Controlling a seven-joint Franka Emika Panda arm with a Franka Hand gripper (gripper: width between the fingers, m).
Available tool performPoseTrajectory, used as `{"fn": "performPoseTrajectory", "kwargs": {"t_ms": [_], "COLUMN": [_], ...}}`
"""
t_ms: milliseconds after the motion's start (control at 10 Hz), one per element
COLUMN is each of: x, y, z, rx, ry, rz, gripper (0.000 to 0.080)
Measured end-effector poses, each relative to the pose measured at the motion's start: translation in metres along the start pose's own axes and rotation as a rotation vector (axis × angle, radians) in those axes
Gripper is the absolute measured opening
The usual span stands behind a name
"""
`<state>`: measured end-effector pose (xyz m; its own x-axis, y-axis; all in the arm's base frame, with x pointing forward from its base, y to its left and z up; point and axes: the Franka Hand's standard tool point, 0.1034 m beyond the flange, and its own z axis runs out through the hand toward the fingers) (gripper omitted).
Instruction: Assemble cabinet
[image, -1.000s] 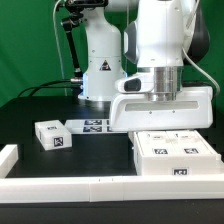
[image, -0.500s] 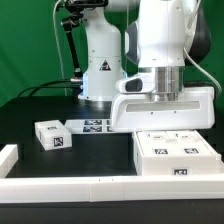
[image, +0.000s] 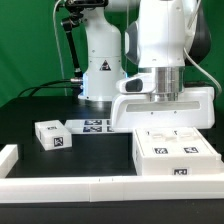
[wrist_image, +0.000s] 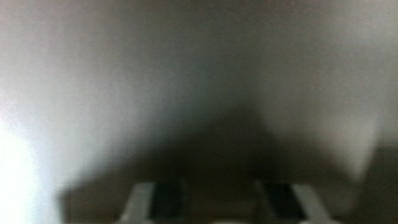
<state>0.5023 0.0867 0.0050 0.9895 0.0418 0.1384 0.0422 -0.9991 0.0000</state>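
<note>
The cabinet box is a large white box with several tags on top, at the exterior view's right. A small white tagged block lies apart at the left. My gripper hangs straight down at the box's far edge, with its fingertips hidden behind the box. In the wrist view the gripper shows two fingers standing apart. A blurred pale surface fills that view very close, and the gap between the fingers is dark and blurred.
The marker board lies flat between the small block and the box. A long white rail runs along the front and a short rail piece stands at the left. The robot's base stands behind.
</note>
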Motion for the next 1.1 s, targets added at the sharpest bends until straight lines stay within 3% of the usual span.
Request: {"fn": "performPoseTrajectory", "kwargs": {"t_ms": [100,200,500,1100], "x": [0.000,0.000,0.000,0.019], "y": [0.000,0.000,0.001,0.001], "z": [0.000,0.000,-0.001,-0.070], "rx": [0.000,0.000,0.000,0.033], "ry": [0.000,-0.001,-0.006,-0.064], "rz": [0.000,0.000,-0.006,-0.001], "gripper": [0.0061,0.0020,0.0002,0.0002]}}
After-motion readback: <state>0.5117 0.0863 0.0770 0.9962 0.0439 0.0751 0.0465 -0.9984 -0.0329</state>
